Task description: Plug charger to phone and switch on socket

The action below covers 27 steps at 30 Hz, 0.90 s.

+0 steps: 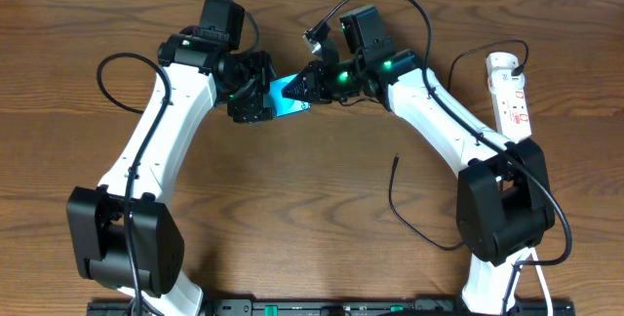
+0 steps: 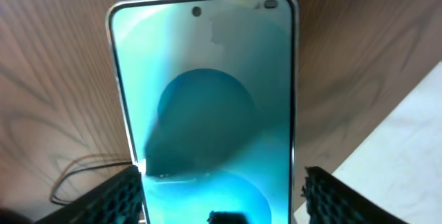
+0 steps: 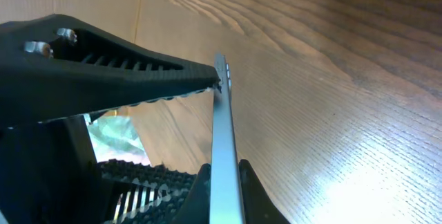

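The phone (image 1: 290, 94), its teal screen lit, is held off the table between both grippers. My right gripper (image 1: 310, 84) is shut on it: in the right wrist view its fingers (image 3: 224, 182) pinch the two faces of the phone (image 3: 221, 134), seen edge-on. In the left wrist view the phone (image 2: 207, 92) lies between my left fingers (image 2: 222, 175); the left finger touches its edge and a small gap shows at the right finger. The charger cable (image 1: 393, 194) lies loose on the table, its tip pointing away. The socket strip (image 1: 509, 92) is at the far right.
The left arm's own black cable loops beside it, off the table, and a thin black cable (image 1: 102, 72) shows in the left wrist view (image 2: 76, 169). The white right arm link (image 2: 400, 148) is close to the phone. The strip's white cord runs down past the right arm base (image 1: 502, 209).
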Available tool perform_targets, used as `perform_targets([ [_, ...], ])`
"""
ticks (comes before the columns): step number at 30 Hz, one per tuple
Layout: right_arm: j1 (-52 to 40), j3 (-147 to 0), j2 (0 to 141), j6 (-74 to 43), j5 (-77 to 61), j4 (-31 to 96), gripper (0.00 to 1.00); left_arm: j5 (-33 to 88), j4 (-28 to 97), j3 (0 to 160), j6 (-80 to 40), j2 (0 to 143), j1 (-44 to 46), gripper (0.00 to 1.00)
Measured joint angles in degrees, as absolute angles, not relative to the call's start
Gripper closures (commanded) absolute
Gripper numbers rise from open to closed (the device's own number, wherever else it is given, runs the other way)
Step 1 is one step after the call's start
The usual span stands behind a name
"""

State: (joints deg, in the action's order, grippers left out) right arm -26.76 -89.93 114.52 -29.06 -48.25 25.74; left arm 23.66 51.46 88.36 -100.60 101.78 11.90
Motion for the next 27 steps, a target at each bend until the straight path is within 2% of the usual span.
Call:
perform_targets([
  [5, -26.76, -89.93, 114.52, -29.06, -47.9, 25.8, 0.99, 23.66, 50.22, 88.36, -99.42, 101.78, 11.7, 0.14],
  [12, -26.7, -89.93, 114.52, -29.06, -46.35, 26.98, 0.99, 23.68, 50.06, 88.36, -93.93, 101.78, 9.02, 0.1],
  [19, -25.26, -89.93, 114.52, -29.1, -46.19, 27.05, 0.99, 26.44, 49.52, 88.36, -80.47, 101.78, 4.99, 0.06],
  [27, -20.95, -89.93, 114.52, -32.97, -45.65, 27.05, 0.99, 37.5, 43.81, 88.36, -61.06, 101.78, 0.12, 0.05],
])
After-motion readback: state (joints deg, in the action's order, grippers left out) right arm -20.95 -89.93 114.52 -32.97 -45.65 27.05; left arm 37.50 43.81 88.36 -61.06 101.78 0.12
